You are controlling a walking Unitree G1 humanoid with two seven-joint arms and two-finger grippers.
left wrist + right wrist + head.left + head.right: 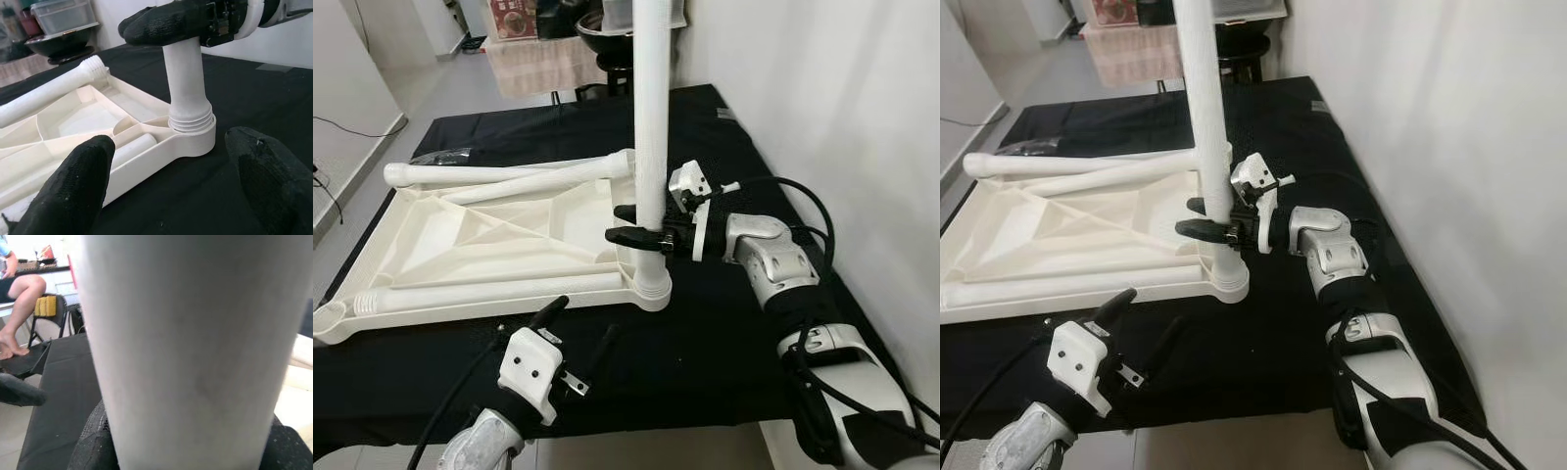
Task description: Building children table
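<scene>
Upright leg point(652, 117): white, top cut off at frame top.
Tabletop point(460, 240): white, inverted, centre-left.
Right pincer point(631, 224): clamping upright leg.
Left pincer point(578, 333): spread apart, bottom left.

White table leg point(651, 117) and cream tabletop point(480, 240) on black cloth point(724, 333).

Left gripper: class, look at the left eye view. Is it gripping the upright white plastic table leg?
No. The left gripper hangs open above the black cloth, while the right gripper clamps the upright white plastic table leg.
</scene>
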